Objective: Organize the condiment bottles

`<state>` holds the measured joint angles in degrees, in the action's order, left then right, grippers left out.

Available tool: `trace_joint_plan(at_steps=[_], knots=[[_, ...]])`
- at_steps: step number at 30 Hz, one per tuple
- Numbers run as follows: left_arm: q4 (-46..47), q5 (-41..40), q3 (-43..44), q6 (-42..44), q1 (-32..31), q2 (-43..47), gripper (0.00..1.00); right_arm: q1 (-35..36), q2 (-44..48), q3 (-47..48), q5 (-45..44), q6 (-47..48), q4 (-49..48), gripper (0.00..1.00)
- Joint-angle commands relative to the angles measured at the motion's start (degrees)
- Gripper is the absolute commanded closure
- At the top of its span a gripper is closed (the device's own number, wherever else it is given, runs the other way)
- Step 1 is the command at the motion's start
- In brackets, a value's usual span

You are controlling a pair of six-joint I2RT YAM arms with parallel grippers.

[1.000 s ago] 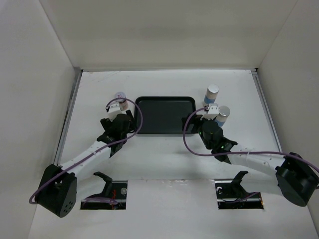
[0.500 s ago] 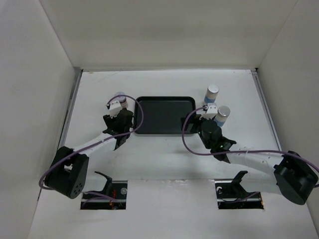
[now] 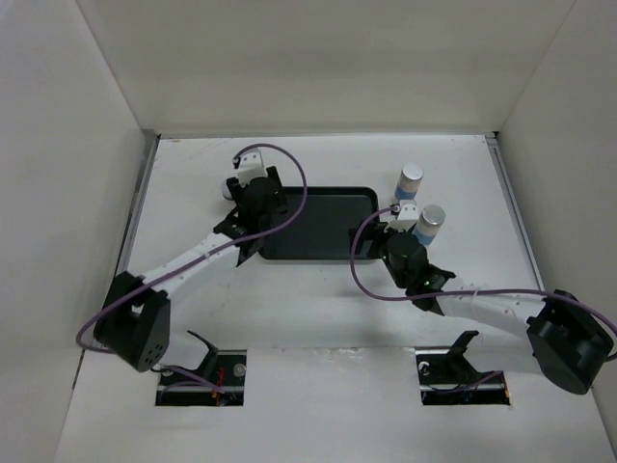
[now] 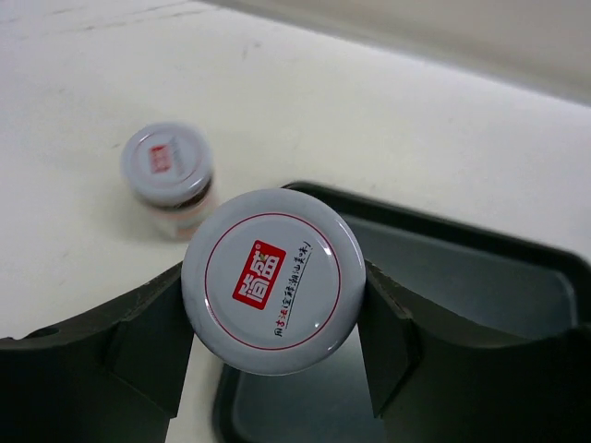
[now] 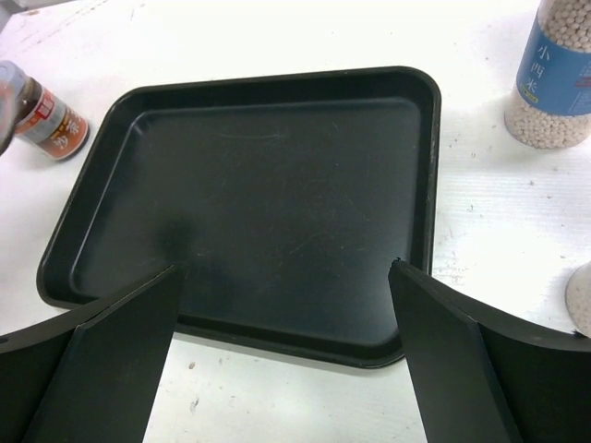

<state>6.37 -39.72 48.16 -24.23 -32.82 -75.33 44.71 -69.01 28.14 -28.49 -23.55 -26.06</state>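
Left gripper (image 4: 273, 334) clamps one brown jar (image 4: 272, 277) over the tray (image 5: 277, 185) corner. Second jar (image 4: 168, 177) stands on the table (image 4: 388, 101) just beside the tray. Right gripper (image 5: 284, 269) is wide and empty. Far pale bottle (image 3: 411, 180) and near pale bottle (image 3: 431, 224) stand to the right of the tray.

Built alike, left arm (image 3: 188, 262) and right arm (image 3: 487, 306): white tubular links between rounded black joint housings, bulkiest at the bases. Trailed from base to wrist by a thin purple cable (image 3: 306, 196) (one per arm), slack and looping clear of the links. Capped at the left wrist by a small white block (image 3: 251, 160). Finished on the left pincer (image 4: 273, 277) and the right pincer (image 5: 282, 268) with flat, angular fingers (image 5: 102, 369) of matt charcoal, broad at the root and narrowing to blunt tips.
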Motion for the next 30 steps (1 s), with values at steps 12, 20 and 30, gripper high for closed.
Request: trace_joint_plan(at_steps=[12,20,30], knots=[[13.0,9.7,19.2,1.3,2.4,-29.2,0.64,-1.2,3.6,0.6,-1.0,-0.3,-3.0,0.00],[16.2,8.6,10.9,0.4,2.5,-22.4,0.05,-1.6,2.5,0.6,-0.5,-0.7,-3.4,0.00],[9.1,6.8,6.0,-2.2,15.2,-14.0,0.07,-1.3,1.8,1.2,-0.3,-0.6,-3.0,0.00]])
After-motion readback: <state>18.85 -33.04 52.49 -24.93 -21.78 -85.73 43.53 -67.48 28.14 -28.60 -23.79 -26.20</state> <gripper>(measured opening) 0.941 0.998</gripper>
